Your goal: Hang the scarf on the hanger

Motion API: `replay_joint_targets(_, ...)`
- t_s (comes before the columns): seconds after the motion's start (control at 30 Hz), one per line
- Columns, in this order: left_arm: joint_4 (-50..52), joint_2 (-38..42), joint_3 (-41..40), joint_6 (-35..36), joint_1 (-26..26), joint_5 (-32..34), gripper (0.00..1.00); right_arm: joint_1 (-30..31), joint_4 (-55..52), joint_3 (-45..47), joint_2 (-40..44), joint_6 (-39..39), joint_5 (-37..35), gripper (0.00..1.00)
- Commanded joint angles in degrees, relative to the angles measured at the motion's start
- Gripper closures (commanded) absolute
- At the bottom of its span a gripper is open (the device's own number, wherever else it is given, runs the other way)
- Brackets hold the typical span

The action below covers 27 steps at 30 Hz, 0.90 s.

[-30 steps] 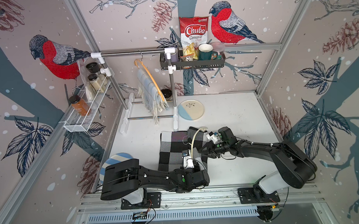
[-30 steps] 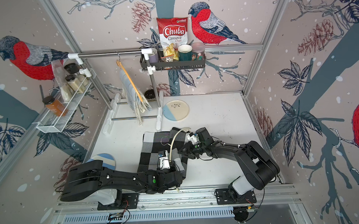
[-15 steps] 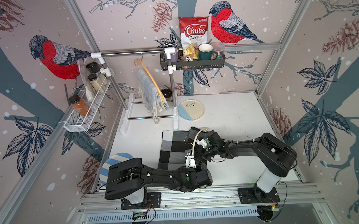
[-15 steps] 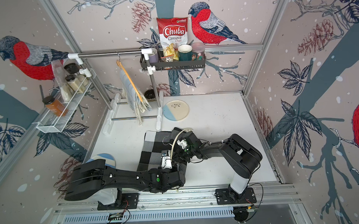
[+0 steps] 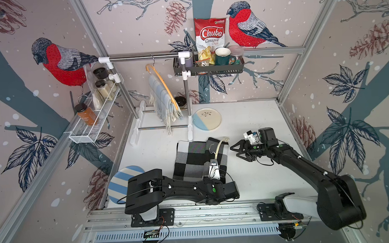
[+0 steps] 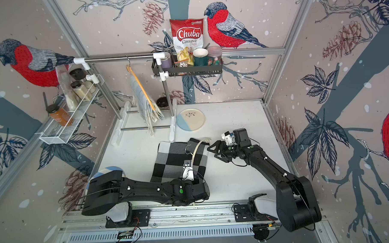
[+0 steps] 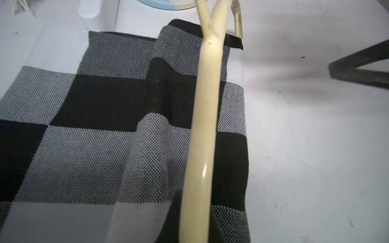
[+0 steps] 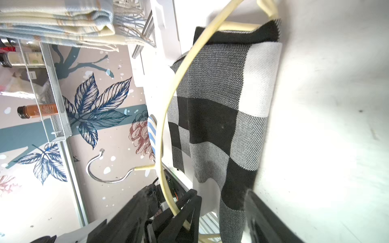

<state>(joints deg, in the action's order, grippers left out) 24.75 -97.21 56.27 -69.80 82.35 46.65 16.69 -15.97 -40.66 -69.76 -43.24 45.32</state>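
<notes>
A black, grey and white checked scarf [image 5: 193,158] [image 6: 172,162] lies folded on the white table, its far black edge draped over the bottom bar of a cream hanger [image 5: 219,146] [image 6: 196,148]. The hanger rises at a tilt above the scarf, metal hook [image 8: 105,178] pointing left. My left gripper [image 7: 194,231] is shut on the hanger's arm [image 7: 207,101]; in both top views its jaws hide under the wrist camera. My right gripper [image 5: 234,151] [image 6: 212,153] stands open just off the scarf's right edge [image 8: 261,88], with nothing held.
Behind the scarf stands a white rack [image 5: 188,86] with a rail carrying an orange hanger and a pale blue fringed scarf [image 5: 164,100]. A cream-and-blue plate [image 5: 207,119] lies beside it. A striped plate [image 5: 122,184] leans front left. A wire shelf with jars [image 5: 93,116] hangs on the left wall.
My right gripper has opened and drawn back to the right, off the scarf and hanger. The left gripper still holds the hanger in about the same place.
</notes>
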Motion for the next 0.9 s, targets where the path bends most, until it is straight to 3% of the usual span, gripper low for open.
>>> replay_joint_targets(0.0, 6.4, -3.1, 3.6, 5.0, 0.2, -0.2, 1.00, 0.5, -3.8, -3.8, 2.8, -0.5, -4.3, 0.24)
replay_joint_targets(0.17, 9.4, -7.6, 8.8, 8.0, 0.6, -0.2, 1.00, 4.3, -12.3, -15.6, -0.4, 3.5, -6.9, 0.22)
replay_joint_targets(0.3, 11.7, -10.3, 11.9, 9.2, 1.0, 0.3, 1.00, 10.7, -18.7, -21.7, -4.8, 5.9, -11.9, 0.23)
replay_joint_targets(0.53, 13.6, -12.8, 14.7, 9.7, 1.3, -0.1, 1.00, 17.0, -23.1, -25.7, -10.0, 6.8, -18.9, 0.34)
replay_joint_targets(0.77, 12.8, -12.5, 14.3, 10.3, 1.3, -0.7, 1.00, 18.9, -23.8, -27.0, -11.5, 6.8, -22.0, 0.73)
replay_joint_targets(0.87, 10.9, -11.2, 13.2, 11.4, 1.3, -1.6, 0.51, 18.7, -23.9, -26.9, -11.8, 6.8, -22.2, 0.89)
